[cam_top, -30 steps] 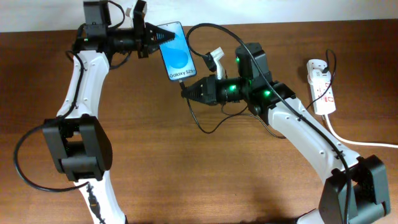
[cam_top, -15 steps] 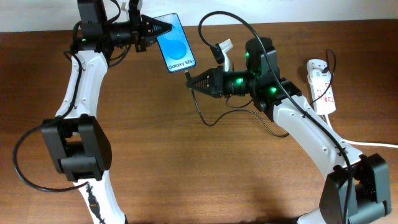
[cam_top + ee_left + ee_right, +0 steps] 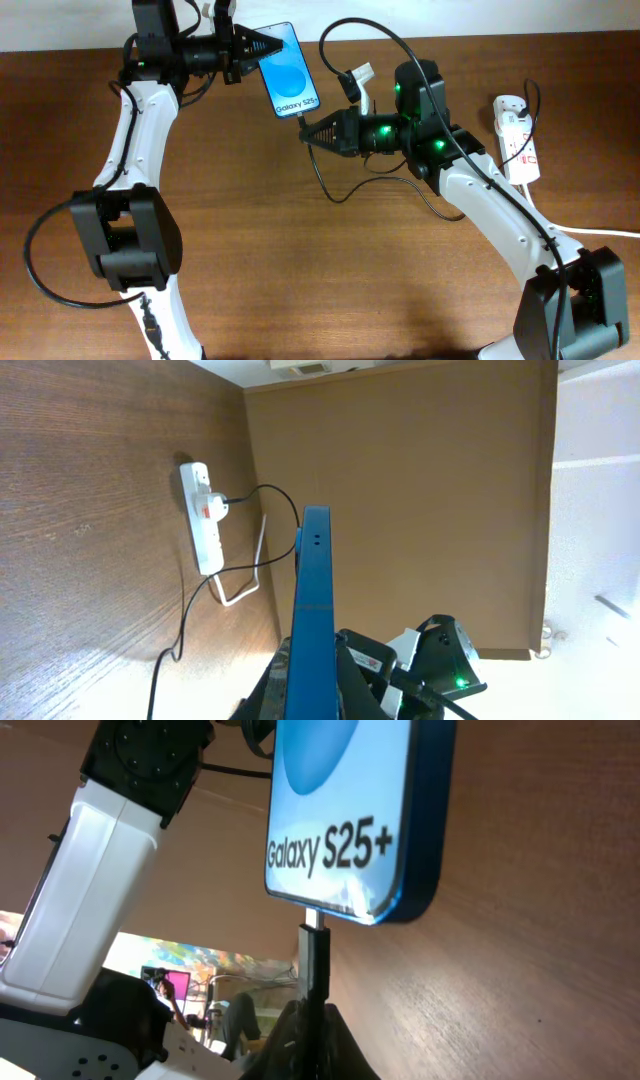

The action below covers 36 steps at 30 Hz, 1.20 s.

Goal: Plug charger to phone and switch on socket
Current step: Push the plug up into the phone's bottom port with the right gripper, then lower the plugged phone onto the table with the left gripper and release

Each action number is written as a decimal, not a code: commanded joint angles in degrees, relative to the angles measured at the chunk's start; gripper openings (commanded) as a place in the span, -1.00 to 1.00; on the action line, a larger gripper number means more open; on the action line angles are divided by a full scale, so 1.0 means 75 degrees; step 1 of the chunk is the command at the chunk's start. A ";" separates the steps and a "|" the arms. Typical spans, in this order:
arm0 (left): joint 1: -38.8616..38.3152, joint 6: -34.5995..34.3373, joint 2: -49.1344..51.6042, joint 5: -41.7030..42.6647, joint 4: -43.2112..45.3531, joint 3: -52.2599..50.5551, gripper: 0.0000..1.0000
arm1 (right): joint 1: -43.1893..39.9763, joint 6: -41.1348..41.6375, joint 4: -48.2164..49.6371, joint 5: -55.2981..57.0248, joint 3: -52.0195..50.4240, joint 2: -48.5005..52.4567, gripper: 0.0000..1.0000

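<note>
My left gripper is shut on the upper edge of the phone and holds it tilted above the table at the back. In the left wrist view the phone shows edge-on between the fingers. My right gripper is shut on the charger plug, whose metal tip sits at the port in the phone's lower edge. The thin black charger cable curls back to the white socket strip at the right, also in the left wrist view.
A thick white cord runs from the strip towards the right front edge. A light wall borders the table's back. Brown wooden tabletop lies in front of both arms.
The phone and my left gripper have shifted slightly up over the last second. My right gripper rose towards the phone's lower edge with the plug, then stayed still.
</note>
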 commanded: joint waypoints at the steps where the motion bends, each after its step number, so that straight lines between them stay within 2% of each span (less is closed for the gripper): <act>1: -0.0082 -0.0073 -0.0047 0.0230 0.0044 0.0111 -1.00 | 0.0026 0.0122 0.0286 -0.0064 0.0017 0.0055 -0.92; 13: -0.0271 0.0044 -0.0047 0.0376 0.0044 0.0111 -1.00 | 0.0026 0.0216 0.0580 0.0338 0.0017 0.0055 -0.91; 16: -0.0271 0.0044 -0.0047 0.0373 0.0044 0.0111 -1.00 | 0.0020 0.0015 0.0417 0.0341 0.0015 0.0055 -0.61; 22: -0.0251 0.0061 -0.0047 0.0370 0.0044 0.0111 -1.00 | -0.0041 -0.0356 0.0079 0.0341 0.0015 0.0055 -0.42; 28: -0.0157 0.1355 -0.0047 0.0373 -0.0052 0.0087 -1.00 | -0.0871 -0.0833 -0.0321 -0.0318 0.0017 0.0052 -0.38; 31: -0.0157 0.1836 -0.0047 0.0358 -0.0329 -0.0245 -1.00 | -0.1294 -0.1428 -0.0851 -0.0396 0.0017 0.0038 -0.35; 36: -0.0157 0.2477 -0.0044 0.0227 -0.0574 -0.1253 -1.00 | -0.1580 -0.2460 -0.2396 0.0796 0.0017 0.0035 -0.29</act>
